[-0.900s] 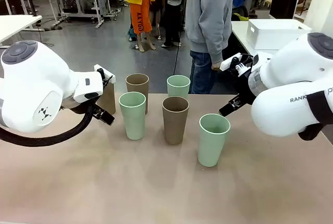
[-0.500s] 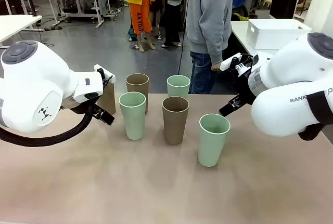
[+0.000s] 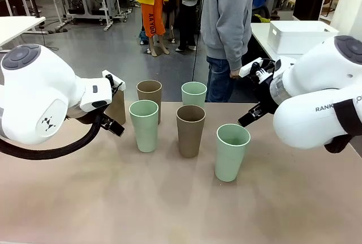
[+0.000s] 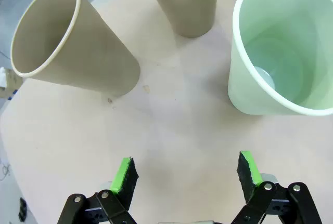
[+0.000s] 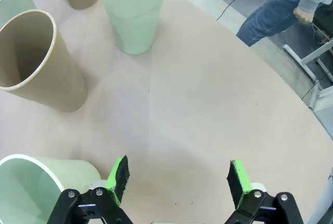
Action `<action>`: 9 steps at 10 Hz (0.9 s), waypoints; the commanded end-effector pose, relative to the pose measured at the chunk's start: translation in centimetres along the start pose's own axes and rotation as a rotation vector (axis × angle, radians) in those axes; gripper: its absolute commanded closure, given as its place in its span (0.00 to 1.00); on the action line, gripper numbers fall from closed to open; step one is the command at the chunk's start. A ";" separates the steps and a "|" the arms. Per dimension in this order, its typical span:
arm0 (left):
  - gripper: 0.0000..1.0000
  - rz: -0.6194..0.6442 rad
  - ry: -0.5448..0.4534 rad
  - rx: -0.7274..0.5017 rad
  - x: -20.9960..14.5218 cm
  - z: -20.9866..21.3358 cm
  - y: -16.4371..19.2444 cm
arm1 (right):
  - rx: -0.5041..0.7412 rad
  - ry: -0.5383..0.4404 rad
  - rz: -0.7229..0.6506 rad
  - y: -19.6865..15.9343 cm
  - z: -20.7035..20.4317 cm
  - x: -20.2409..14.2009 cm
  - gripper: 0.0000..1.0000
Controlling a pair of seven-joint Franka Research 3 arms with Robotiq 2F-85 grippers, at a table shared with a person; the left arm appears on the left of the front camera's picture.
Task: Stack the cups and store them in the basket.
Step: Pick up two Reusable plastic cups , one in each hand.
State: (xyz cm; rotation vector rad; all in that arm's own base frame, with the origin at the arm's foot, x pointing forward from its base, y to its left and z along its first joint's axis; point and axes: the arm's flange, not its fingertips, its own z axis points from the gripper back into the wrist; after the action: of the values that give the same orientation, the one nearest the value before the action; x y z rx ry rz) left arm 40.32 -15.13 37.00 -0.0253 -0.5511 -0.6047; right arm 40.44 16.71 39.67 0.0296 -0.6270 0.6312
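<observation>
Front view. Reference item: rear brown cup (image 3: 149, 94), upright on the table (image 3: 169, 204). Just in front of the reference, almost touching: left mint cup (image 3: 143, 125). To the right of the reference, level with it: rear mint cup (image 3: 194, 93). In front and right of the reference: middle brown cup (image 3: 190, 131). Farther right and nearest the camera: near mint cup (image 3: 232, 152). Left of the reference, partly hidden behind the left arm (image 3: 34, 97): far-left brown cup (image 3: 117, 107). All six upright, unstacked. Well behind and right of the reference, on a separate side table (image 3: 261, 31) beyond the right arm (image 3: 317, 97): basket (image 3: 300, 35).

Left wrist view. Reference at the top edge. Below it, over bare table between the far-left brown cup and the left mint cup: left gripper (image 4: 187, 172). Fingers (image 4: 125, 174) spread wide, holding nothing, touching neither cup.

Right wrist view. Reference at the upper left. Well below it, over bare table beside the near mint cup: right gripper (image 5: 178, 178). Fingers (image 5: 238, 180) spread wide, holding nothing.
</observation>
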 end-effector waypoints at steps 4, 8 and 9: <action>0.00 -0.134 -0.038 -0.131 5.6 8.5 6.1 | 0.023 -0.043 -0.004 -6.6 8.5 6.1 0.00; 0.00 -0.425 -0.110 -0.388 2.9 14.3 16.1 | 0.193 -0.154 0.129 -14.6 14.8 -0.4 0.00; 0.00 -0.446 -0.164 -0.405 0.7 14.8 17.4 | 0.207 -0.208 0.142 -15.8 15.6 -3.8 0.00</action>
State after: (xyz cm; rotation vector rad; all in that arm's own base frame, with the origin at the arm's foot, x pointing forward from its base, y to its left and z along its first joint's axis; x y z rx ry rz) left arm 42.72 0.16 53.53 -0.2949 -0.5786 -1.1147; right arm 40.17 1.01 54.25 0.1852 -0.7298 0.7882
